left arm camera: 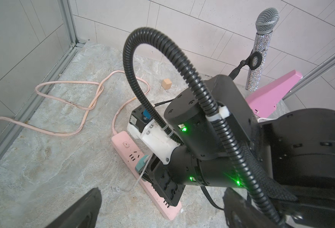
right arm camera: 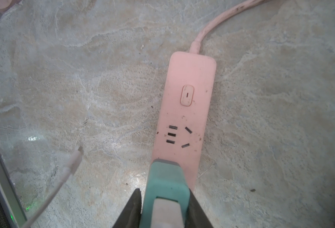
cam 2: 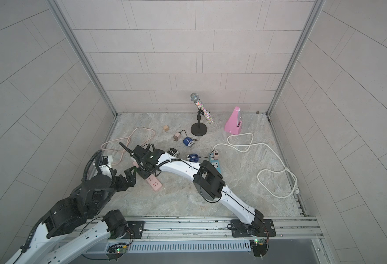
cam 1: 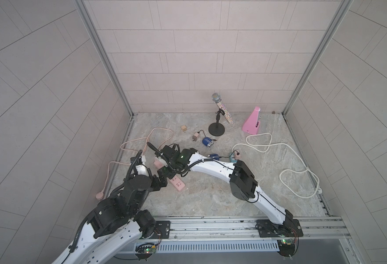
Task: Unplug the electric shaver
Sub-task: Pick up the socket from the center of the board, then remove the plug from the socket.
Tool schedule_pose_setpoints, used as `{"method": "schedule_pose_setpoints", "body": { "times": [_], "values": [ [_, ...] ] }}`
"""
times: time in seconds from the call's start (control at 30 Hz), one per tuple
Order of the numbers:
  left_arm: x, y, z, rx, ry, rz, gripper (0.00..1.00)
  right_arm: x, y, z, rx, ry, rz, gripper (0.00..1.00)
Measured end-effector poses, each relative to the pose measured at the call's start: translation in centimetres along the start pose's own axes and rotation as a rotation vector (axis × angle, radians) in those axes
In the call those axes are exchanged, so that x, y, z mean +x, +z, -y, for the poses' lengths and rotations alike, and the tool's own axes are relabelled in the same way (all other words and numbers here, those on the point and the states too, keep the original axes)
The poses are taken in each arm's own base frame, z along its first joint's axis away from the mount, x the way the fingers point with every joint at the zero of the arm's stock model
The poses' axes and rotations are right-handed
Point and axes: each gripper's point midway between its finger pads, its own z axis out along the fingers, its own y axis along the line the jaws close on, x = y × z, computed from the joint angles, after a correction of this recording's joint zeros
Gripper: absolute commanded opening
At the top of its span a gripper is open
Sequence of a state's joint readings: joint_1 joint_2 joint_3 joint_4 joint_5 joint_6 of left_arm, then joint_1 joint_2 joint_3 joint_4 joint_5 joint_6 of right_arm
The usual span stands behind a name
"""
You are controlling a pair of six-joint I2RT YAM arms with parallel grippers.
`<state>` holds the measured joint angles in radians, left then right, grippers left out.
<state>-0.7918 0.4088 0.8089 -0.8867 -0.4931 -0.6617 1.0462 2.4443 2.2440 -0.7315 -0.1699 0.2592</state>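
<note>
The right claw is closed around the teal plug; its two black fingers press on both sides of it. The plug stands upright in the pink power strip, one socket past the free socket that is beside the switch. The strip lies flat on the desk. In both top views its long axis goes from far left to near right, and its pink cord leaves at the far-left end. A thin white cable comes out of the plug, and its loose end lies on the desk beside the strip.

The left claw is wide open just beside the strip and holds nothing.

A blue shaver lies farther back, near the microphone stand, with its silver heads toward the near side. A second blue shaver lies with its long axis left to right. A black cable runs from its right end to a small adapter on a teal power strip. Which shaver the teal plug belongs to, I cannot tell.
</note>
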Motion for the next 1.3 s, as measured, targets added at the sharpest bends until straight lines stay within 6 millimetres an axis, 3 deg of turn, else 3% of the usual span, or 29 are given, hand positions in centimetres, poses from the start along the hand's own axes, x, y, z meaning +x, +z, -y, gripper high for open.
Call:
{"method": "schedule_pose_setpoints", "body": {
  "times": [0.2,0.5,0.77,1.0,1.3],
  "values": [
    [0.5,0.1,-0.2,0.001,-0.002,-0.003,1.00,0.8,-0.7,1.7,-0.038,0.060,-0.006,0.24],
    [1.9,1.2,0.3,0.022,-0.015,-0.028,1.00,4.0,-3.8,7.8,-0.061,0.188,-0.021,0.16],
    [4.4,2.8,0.7,0.038,-0.020,-0.083,1.00,5.3,-6.0,7.3,-0.215,0.273,0.010,0.13],
    [4.3,2.8,1.0,0.063,-0.049,-0.068,1.00,4.3,-8.1,7.1,-0.371,0.355,0.096,0.12],
    [7.1,4.4,1.3,0.125,-0.109,-0.082,1.00,2.5,-11.8,7.5,-0.602,0.487,0.267,0.12]
  ]
}}
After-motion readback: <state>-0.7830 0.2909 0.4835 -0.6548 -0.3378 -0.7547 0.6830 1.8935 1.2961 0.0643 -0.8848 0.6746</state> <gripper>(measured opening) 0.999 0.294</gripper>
